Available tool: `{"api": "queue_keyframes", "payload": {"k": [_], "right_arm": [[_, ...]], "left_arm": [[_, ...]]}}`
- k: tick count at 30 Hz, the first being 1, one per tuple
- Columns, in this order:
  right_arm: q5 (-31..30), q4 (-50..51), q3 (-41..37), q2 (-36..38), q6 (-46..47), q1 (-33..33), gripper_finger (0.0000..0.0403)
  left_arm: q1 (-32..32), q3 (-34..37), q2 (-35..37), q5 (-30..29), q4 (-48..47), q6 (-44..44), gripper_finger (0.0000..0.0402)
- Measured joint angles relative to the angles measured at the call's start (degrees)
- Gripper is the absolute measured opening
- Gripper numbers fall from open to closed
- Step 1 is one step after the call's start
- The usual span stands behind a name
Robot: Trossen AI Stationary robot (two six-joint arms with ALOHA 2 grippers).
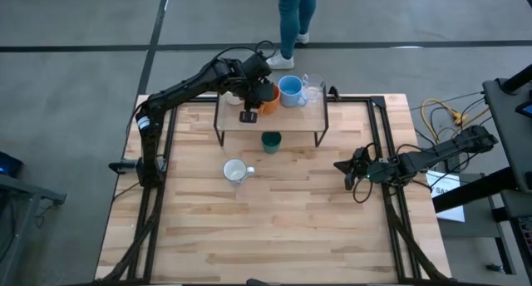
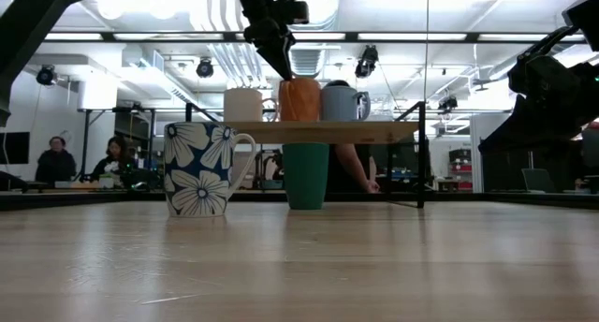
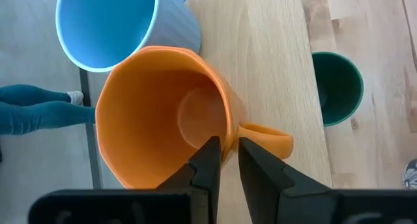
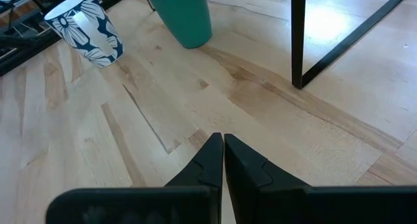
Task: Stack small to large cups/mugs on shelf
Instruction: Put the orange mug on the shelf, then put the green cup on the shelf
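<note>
Orange ceramic mug [image 3: 163, 113] stands on the light wooden shelf with thin black legs [image 1: 283, 118], its rim wall pinched by the left gripper [image 3: 225, 160]; a tug could tip it into the light blue mug [image 3: 114, 25] touching it. Right gripper [image 4: 222, 152], fingers together, waits over the table's right side. Count: four on the shelf, including a white mug [image 2: 242, 105]; below, one dark green cup [image 2: 305, 175]; one flower-patterned mug [image 2: 200, 168].

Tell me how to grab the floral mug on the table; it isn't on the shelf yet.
Pinch the rim of the floral mug from above, one finger inside: it stands upright, mouth open, nothing crowding it. Its handle points toward the right gripper, so avoid that side.
</note>
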State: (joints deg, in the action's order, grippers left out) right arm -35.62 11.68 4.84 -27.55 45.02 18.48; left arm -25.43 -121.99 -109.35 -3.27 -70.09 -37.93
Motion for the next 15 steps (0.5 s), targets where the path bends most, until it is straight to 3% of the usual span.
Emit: {"api": "queue_keyframes", "payload": {"k": [8, 15], "right_arm": [[0.00, 0.00, 0.00, 0.00, 0.00, -0.02, 0.0009], [0.00, 0.00, 0.00, -0.01, 0.12, -0.01, 0.0009]], "left_arm": [[0.54, -0.02, 2.06, 0.04, -0.70, 0.30, 0.0040], [1.23, -0.02, 4.25, 1.11, -6.98, 4.56, 0.0040]]}}
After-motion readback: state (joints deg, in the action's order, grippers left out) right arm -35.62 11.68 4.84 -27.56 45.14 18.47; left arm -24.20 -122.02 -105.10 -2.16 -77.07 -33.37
